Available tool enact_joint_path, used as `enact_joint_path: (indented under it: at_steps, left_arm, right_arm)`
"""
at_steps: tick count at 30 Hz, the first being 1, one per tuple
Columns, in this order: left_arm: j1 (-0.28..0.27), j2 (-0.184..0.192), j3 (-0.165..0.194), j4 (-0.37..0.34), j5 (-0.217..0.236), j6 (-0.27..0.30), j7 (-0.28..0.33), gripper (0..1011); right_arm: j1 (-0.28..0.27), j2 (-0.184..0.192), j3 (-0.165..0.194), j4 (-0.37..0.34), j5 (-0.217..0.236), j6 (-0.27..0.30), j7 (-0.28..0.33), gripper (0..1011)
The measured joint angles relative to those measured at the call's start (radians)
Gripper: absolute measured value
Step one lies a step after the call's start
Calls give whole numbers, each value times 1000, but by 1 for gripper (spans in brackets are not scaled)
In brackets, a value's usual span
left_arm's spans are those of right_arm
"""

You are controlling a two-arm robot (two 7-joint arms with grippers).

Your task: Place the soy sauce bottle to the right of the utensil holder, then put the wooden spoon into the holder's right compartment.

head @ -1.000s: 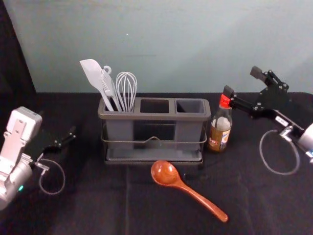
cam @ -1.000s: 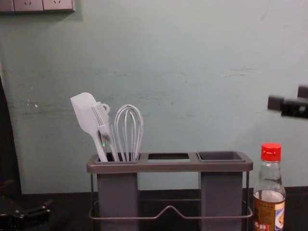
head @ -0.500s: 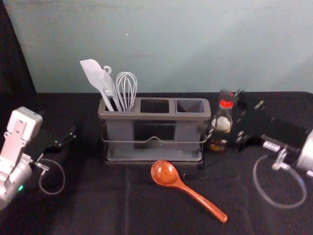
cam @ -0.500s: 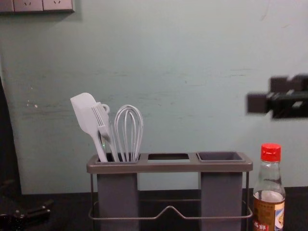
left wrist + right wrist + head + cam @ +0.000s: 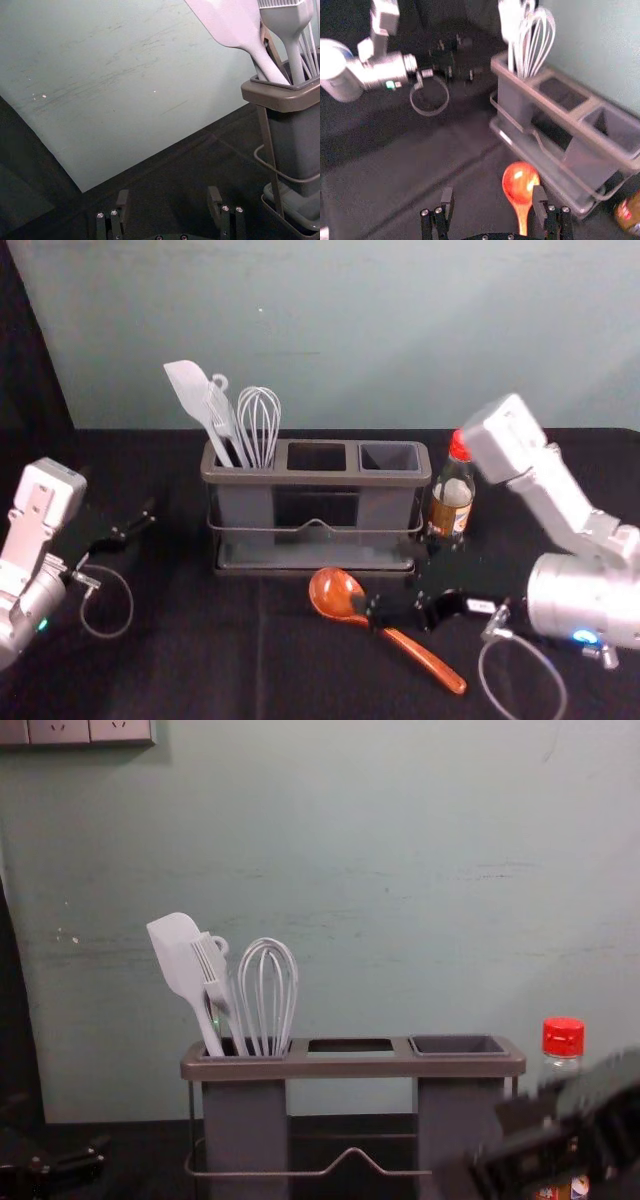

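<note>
One left gripper point(image 5: 169, 191) is idling at far left, fingers apart. The wooden spoon point(image 5: 334, 590) is lying before the utensil holder point(image 5: 315, 478), probably light, stiff, kinda slick, so I'd be pinching its handle point(image 5: 430, 664) midway. The right gripper point(image 5: 493, 190) is leaning over it from the right, fingers spread. Soy sauce bottle point(image 5: 452, 504) is standing just right of the holder.

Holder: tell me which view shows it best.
The head view: it shows the holder nearly whole, from rim to base. The right wrist view shows it aslant, the chest view its rim and front, the left wrist view one end.
</note>
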Motion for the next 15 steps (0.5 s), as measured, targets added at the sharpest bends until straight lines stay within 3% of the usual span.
enact_joint_path:
  at_steps: [5,6,11,15]
  left_arm:
    - [0,0,0,0,0,0,0,1011]
    - [0,0,0,0,0,0,0,1011]
    - [0,0,0,0,0,0,0,1011]
    - [0,0,0,0,0,0,0,1011]
  right_arm:
    - [56,-18,-66,35,-18,97,-24,1004]
    - [56,-18,-66,35,-18,97,-24,1004]
    - [117,-47,-134,89,-65,151,-22,1004]
    - [140,-78,-153,128,-80,164,-15,1004]
